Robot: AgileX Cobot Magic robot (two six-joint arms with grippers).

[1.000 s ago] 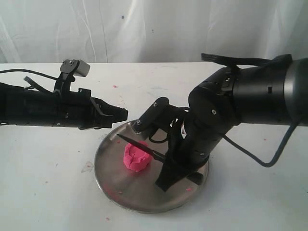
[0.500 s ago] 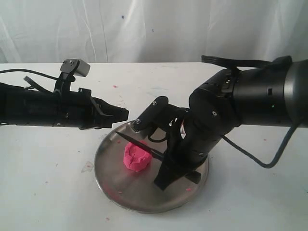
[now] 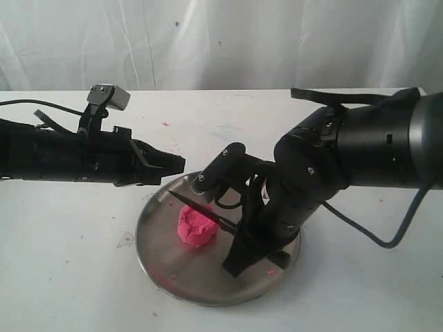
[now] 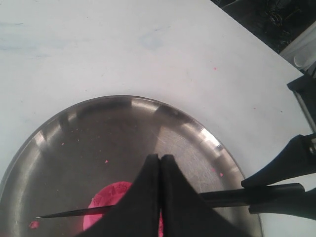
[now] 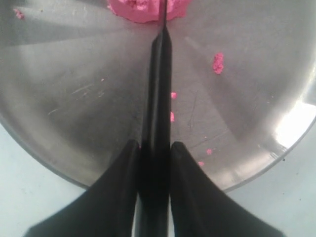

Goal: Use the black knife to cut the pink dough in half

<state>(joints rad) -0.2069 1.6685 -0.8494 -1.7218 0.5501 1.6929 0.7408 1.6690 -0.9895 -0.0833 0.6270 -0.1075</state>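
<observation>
The pink dough [image 3: 196, 228] is one round lump on the left part of the steel plate [image 3: 166, 266]. My right gripper [image 3: 240, 237] is shut on the handle of the black knife [image 3: 208, 211]. The blade slants across the top of the dough, with its tip past the lump's far side. In the right wrist view the knife [image 5: 158, 89] runs straight from the right gripper [image 5: 155, 148] to the middle of the dough [image 5: 140, 10]. My left gripper [image 3: 178, 164] is shut and empty, hovering over the plate's back left rim. From its wrist view the left gripper [image 4: 160, 159] hangs above the dough [image 4: 109, 197] and the blade [image 4: 74, 213].
Small pink crumbs [image 5: 217, 62] lie scattered on the plate and on the white table [image 3: 69, 277]. A white curtain [image 3: 221, 41] closes off the back. The bulky right arm [image 3: 325, 166] leans over the plate's right side.
The right arm has shifted very slightly. The knife, the dough and the left arm stay where they were.
</observation>
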